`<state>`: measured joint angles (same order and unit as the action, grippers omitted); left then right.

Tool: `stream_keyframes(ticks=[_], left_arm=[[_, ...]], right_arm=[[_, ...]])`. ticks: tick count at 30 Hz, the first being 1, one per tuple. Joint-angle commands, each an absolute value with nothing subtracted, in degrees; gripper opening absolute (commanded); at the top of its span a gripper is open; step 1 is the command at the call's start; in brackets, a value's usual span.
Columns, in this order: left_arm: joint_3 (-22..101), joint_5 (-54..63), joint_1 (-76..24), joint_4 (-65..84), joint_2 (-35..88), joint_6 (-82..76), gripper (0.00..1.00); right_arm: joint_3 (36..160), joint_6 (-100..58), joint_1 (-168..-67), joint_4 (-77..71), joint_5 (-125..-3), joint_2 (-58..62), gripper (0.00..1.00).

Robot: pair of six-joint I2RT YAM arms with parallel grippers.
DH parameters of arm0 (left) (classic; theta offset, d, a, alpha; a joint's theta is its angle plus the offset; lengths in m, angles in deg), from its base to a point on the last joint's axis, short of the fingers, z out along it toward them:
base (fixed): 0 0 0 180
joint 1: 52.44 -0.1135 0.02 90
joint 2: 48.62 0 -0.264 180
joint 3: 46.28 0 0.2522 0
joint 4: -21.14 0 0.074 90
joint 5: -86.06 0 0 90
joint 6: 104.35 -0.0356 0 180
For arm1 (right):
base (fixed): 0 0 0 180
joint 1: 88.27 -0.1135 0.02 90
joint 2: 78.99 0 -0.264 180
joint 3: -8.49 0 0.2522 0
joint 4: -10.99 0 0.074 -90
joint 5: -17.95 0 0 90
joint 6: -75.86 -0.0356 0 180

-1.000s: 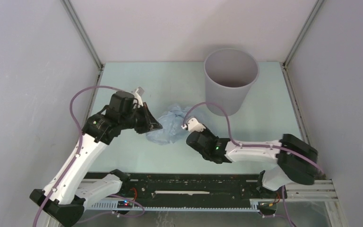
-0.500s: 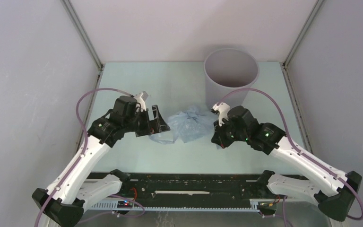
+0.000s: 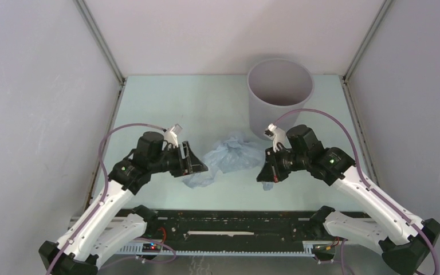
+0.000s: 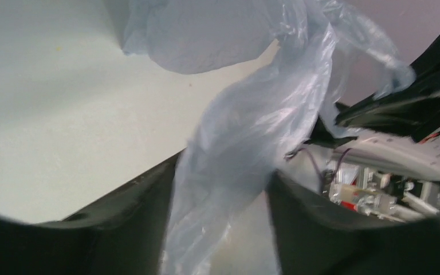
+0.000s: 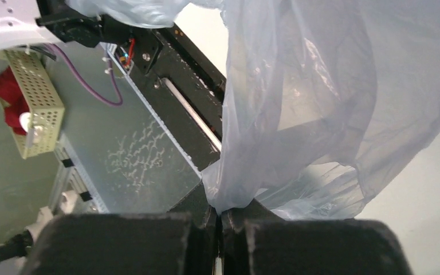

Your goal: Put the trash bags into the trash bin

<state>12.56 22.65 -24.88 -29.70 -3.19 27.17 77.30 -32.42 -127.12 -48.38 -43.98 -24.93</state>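
The trash bag [image 3: 229, 156], thin pale blue plastic, hangs crumpled above the table between my two arms. The grey round trash bin [image 3: 279, 97] stands upright behind it at the back right, its mouth open. My left gripper [image 3: 197, 164] is at the bag's left edge. In the left wrist view its jaws [image 4: 223, 192] stand apart, and a strand of the bag [image 4: 252, 126] hangs between them. My right gripper [image 3: 265, 173] is at the bag's right edge. Its fingers are shut [image 5: 220, 215] on a pinched corner of the bag [image 5: 321, 103].
The black rail [image 3: 223, 220] with the arm bases runs along the near edge. Grey walls close in the left, right and back. A cream perforated box [image 5: 31, 114] with something red sits beyond the rail in the right wrist view.
My left gripper went from shut to wide open, then narrowed, and slid toward the near edge. My right arm swung right with the bag's corner and drew the bag up.
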Motion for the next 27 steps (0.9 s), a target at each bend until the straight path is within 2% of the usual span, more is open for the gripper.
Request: stream_keyframes(ticks=[1, 3, 4, 11, 17, 20, 23, 27], left_arm=[[11.2, 20.0, -25.1, -32.1, -5.9, 28.8, 0.43], [14.7, 10.9, -25.3, -41.2, -4.2, 30.1, 0.04], [17.3, 6.4, -25.5, -45.2, -2.9, 31.1, 0.01], [35.6, -2.5, -28.0, -48.6, 4.6, 28.8, 0.0], [35.4, -13.6, -28.2, -51.5, -4.6, 25.8, 0.0], [30.3, -13.5, -28.5, -54.6, -5.9, 27.3, 0.0], [28.1, -12.4, -31.3, -57.3, -1.9, 29.5, 0.0], [39.6, -1.9, -44.2, -55.7, 9.9, 30.8, 0.0]], right_arm=[[77.8, -39.9, -125.9, -47.1, -42.1, -24.6, 0.0], [77.9, -44.8, -125.9, -43.0, -39.5, -23.7, 0.0], [78.0, -47.3, -125.9, -40.4, -37.8, -23.2, 0.0], [83.6, -53.7, -125.8, -26.4, -33.4, -13.8, 0.0], [85.2, -58.6, -126.6, -21.6, -31.3, -10.5, 0.0], [85.2, -62.8, -127.6, -20.8, -33.1, -8.2, 0.0], [85.6, -69.4, -127.2, -15.5, -34.0, -4.6, 0.0], [98.5, -74.5, -125.2, -13.6, -37.1, 4.1, 0.0]])
